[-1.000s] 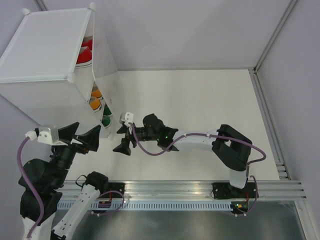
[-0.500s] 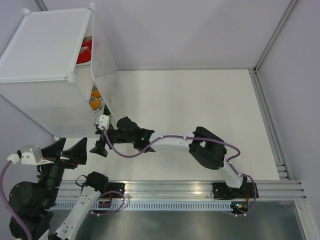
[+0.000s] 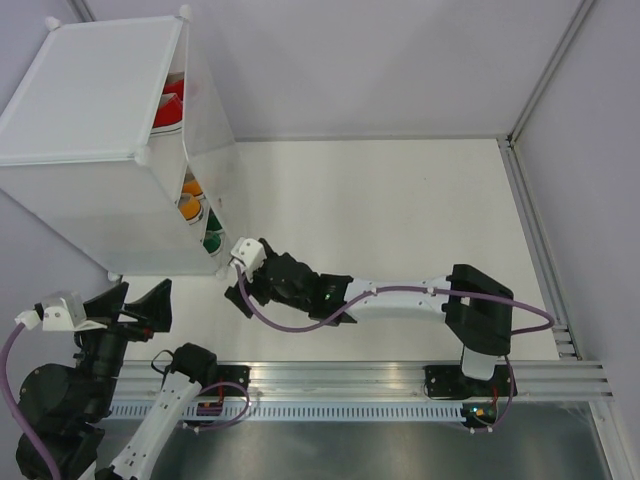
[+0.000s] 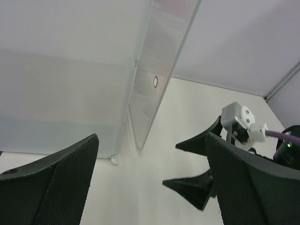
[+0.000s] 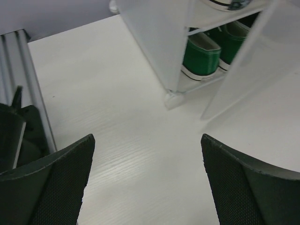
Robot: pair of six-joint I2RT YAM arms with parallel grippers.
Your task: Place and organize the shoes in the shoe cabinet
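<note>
Left gripper (image 3: 138, 300) and right gripper (image 3: 246, 282) were both released and empty, near the shoe cabinet (image 3: 90, 150) and its ajar door (image 4: 154, 79). Green shoes (image 5: 201, 56) sat on the bottom shelf, orange shoes (image 3: 190, 205) and red shoes (image 3: 170, 108) above.

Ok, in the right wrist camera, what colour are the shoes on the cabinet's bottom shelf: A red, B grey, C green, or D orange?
C: the right wrist view shows a pair of green shoes with white soles sitting on the lowest shelf of the shoe cabinet.
</note>
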